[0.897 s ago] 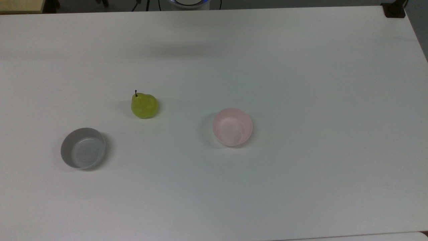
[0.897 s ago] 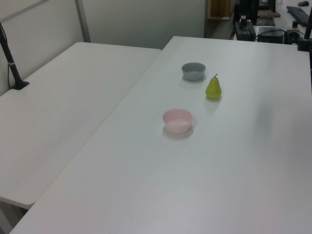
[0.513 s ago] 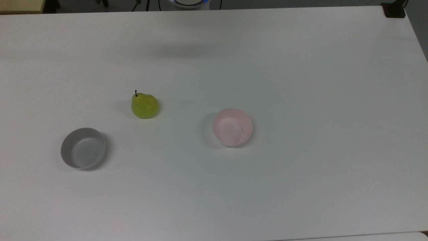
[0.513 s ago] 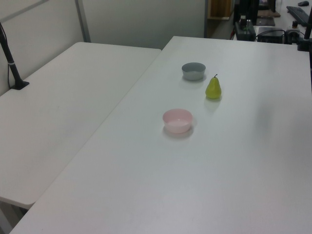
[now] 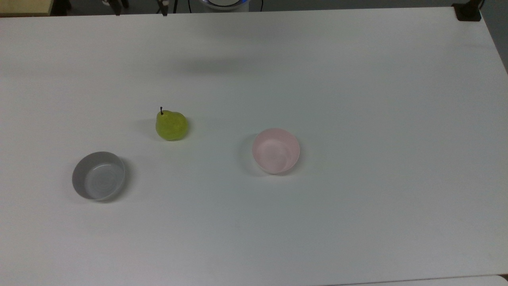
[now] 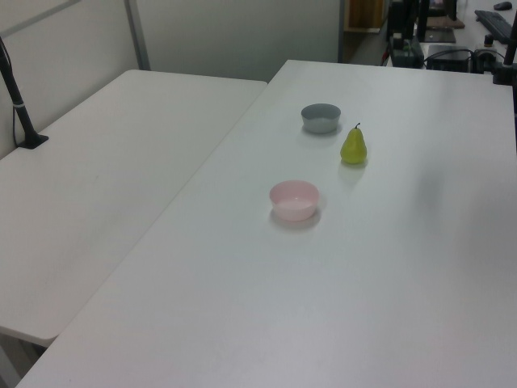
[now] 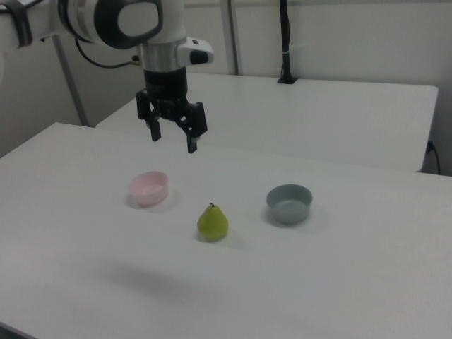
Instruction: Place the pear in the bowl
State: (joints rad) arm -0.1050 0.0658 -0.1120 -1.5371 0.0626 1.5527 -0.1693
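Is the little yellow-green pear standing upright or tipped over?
Upright: the glossy yellow-green pear sits on its broad base on the white table, stem pointing up.

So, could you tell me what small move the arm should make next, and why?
Probably lower the open gripper over the pear: it hangs high above the table, holding nothing, while the pear stands upright between the pink bowl and grey bowl.

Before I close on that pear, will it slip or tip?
The pear looks glossy, so it may slip. It stands upright on a rounded base, narrowing toward the stem; a nudge could tip or roll it. The open tool hangs above, clear of it.
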